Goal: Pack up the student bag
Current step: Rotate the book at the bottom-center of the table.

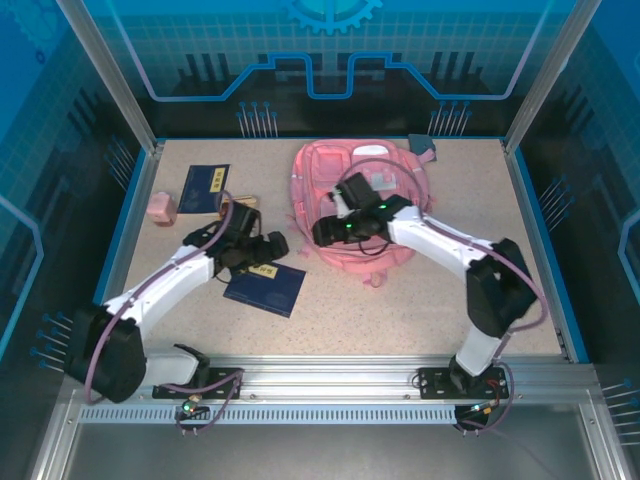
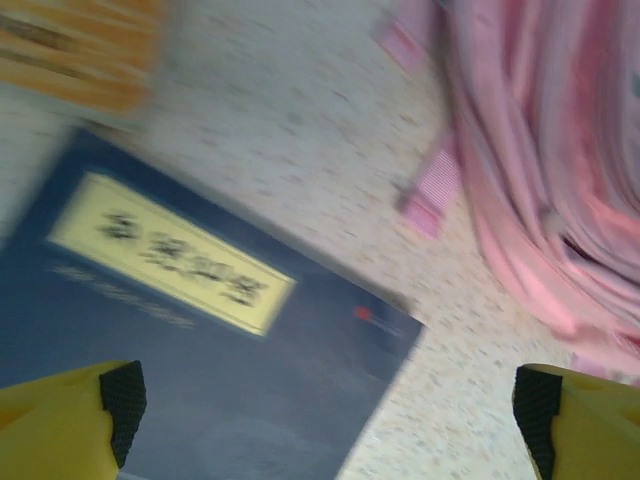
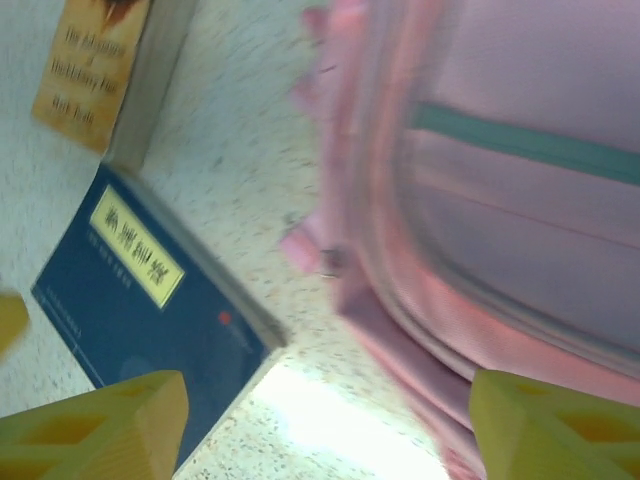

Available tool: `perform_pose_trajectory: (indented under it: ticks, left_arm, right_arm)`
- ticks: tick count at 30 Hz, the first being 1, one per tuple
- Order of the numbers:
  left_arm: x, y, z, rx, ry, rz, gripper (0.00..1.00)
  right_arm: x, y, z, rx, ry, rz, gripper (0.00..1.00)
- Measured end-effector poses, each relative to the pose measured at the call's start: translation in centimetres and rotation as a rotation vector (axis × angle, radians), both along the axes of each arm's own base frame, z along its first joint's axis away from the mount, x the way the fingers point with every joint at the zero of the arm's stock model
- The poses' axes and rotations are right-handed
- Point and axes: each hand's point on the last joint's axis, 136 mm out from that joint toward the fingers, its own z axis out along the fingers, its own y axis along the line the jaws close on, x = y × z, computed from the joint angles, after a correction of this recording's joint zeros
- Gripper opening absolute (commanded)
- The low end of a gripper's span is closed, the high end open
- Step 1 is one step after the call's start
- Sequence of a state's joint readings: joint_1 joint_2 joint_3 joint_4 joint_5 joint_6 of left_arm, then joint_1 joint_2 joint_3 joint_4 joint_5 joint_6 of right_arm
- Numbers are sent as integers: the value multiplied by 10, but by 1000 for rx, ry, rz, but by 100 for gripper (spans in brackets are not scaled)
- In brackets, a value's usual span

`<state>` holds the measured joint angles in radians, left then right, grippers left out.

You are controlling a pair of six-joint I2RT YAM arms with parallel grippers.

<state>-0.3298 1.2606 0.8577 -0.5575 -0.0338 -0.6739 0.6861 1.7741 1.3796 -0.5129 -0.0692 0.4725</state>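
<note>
Navy book [image 1: 265, 287] lies nearest on the counter [image 1: 400, 300], with the left fingers [image 2: 60, 425] spread over it. Right fingers [image 3: 545, 430] are spread at the near-left edge of the pink student bag [image 1: 322, 170], mid-counter. Second navy book [image 1: 205, 187] sits far left.

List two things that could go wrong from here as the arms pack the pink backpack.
1. The blue book lies flat on the table under the open left gripper, which may push it along rather than grip it.
2. The right gripper, also open, hangs close by at the edge of the student bag. The two grippers could bump, or the soft bag could shift.
</note>
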Motion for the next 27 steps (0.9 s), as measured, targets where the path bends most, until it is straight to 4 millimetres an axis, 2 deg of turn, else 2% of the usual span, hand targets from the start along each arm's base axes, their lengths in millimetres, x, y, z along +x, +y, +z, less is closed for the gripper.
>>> perform_pose_trajectory:
  ticks: [2,5,8,11,17,24,27]
  left_arm:
    - [-6,25,-2,22,8,71,99]
    - [-16,49,-8,32,21,143,99]
    - [-27,62,-15,33,43,188,96]
    - [-37,67,-23,33,71,213,95]
    - [-47,70,-33,24,106,253,93]
    - [-61,67,-48,-8,160,281,86]
    - [-66,61,-52,-44,182,286,84]
  right_arm:
    - [-7,29,-12,-30,7,82,69]
    - [-14,61,-31,-77,18,173,64]
    - [-17,86,-51,-128,30,243,57]
    - [-18,102,-71,-196,30,282,57]
    - [-27,104,-100,-362,25,300,59]
    - [-26,89,-104,-457,18,258,58]
    - [-34,76,-104,-464,50,230,58]
